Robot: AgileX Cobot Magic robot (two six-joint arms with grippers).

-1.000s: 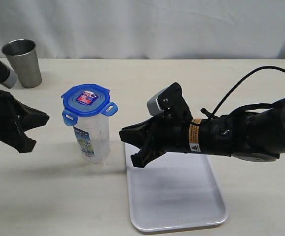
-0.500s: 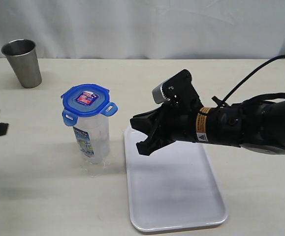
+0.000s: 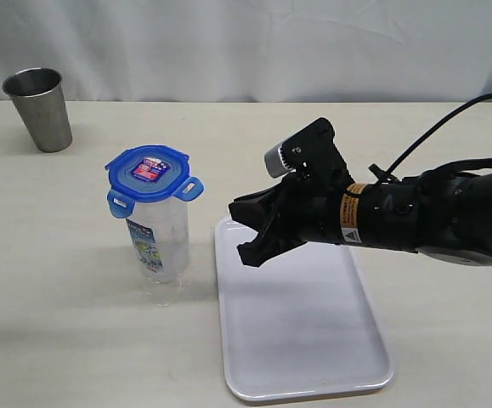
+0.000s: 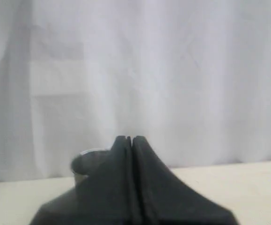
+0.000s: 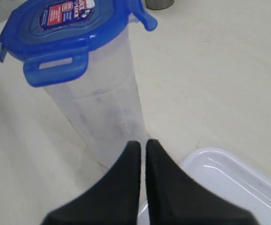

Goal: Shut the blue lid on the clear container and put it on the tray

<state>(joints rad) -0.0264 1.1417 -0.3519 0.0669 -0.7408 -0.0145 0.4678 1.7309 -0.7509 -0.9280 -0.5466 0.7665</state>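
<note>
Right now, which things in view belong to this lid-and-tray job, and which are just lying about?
Job:
- blue lid, sitting on the clear container
- white tray, beside the container, which is not on it
- right pincer, shut, pointed at the container

Lying about:
- steel cup, far back, apart from the rest

The tall, narrow clear plastic container (image 3: 162,242) stands upright on the desk (image 3: 59,323), just beside the flat white rectangular plastic tray (image 3: 305,340), along one long edge. The small bright blue rounded-square plastic lid (image 3: 148,172), with a red-and-white sticker, sits on the container's mouth with its flaps sticking outward.
</note>
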